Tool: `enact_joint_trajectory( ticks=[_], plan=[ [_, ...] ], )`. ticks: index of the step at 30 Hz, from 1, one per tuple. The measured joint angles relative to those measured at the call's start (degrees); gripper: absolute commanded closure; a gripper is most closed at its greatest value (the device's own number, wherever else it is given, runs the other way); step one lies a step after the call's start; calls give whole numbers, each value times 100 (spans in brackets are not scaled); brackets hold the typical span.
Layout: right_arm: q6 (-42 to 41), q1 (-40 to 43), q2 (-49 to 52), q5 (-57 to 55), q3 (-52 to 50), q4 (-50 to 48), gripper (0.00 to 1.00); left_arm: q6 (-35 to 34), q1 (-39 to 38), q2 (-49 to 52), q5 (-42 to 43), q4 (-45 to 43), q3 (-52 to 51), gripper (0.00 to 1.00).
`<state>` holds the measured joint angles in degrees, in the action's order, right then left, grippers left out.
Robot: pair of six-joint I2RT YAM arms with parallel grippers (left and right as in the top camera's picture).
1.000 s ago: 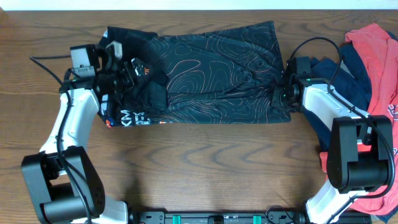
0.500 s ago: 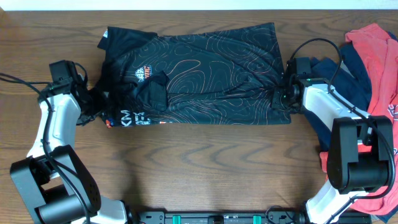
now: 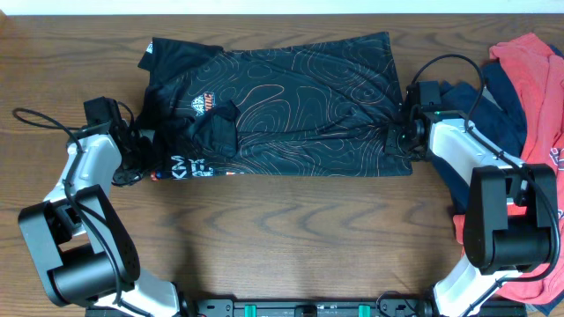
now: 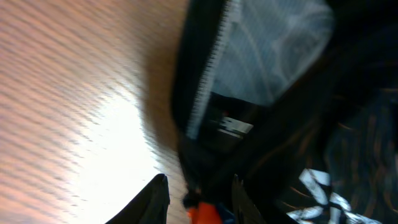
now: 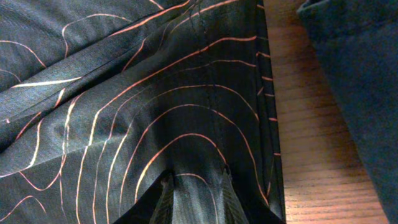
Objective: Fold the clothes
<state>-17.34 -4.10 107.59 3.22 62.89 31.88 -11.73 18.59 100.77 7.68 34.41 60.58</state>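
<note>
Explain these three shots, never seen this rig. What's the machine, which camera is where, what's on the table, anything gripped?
The machine is a left arm and a right arm at a brown wooden table, each ending in a two-finger gripper. The wide picture looks straight down from above. The two close-ups come from a camera on each wrist, with that arm's own fingers at the bottom. A black short-sleeved jersey with thin orange-white contour lines lies spread in the middle. A plain navy garment and a red garment are heaped on the robot's right. The right gripper is part open over the jersey near its edge, not pinching it. The left gripper straddles the opposite edge; whether it has clamped is unclear.
</note>
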Motion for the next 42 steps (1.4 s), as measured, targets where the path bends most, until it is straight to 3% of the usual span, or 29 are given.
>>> enact_joint_trajectory(
  ticks=[3, 5, 7, 9, 11, 17, 27, 36, 38, 42],
  plan=[
    [0, 0, 0, 0, 0, 4, 75, 0, 0, 0, 170, 7, 0, 66],
    [0, 0, -2, 0, 0, 9, 74, -11, 0, 0, 245, 44, 0, 72],
    [0, 0, -2, 0, 0, 22, 74, 7, 0, 0, 295, 149, -2, 85],
    [0, 0, -4, 0, 0, 24, 74, 9, 0, 9, 315, 179, -2, 86],
    [0, 0, -4, 0, 0, 24, 74, 0, 0, 31, 334, 179, -2, 94],
    [0, 0, -7, 2, 0, 50, 74, 90, -2, 162, 195, 157, -31, 94],
    [2, 37, -24, -44, 0, 205, 78, -59, 317, 2, -1547, 354, -22, 94],
    [2, 116, -59, -85, 26, 898, 75, -317, 328, -74, -1665, 1244, -15, 94],
    [2, 116, -61, -107, 26, 944, 75, -356, 328, -79, -1482, 1196, -15, 91],
    [2, 114, -61, -109, 26, 944, 75, -304, 328, -81, -920, 938, -15, 62]
  ],
)
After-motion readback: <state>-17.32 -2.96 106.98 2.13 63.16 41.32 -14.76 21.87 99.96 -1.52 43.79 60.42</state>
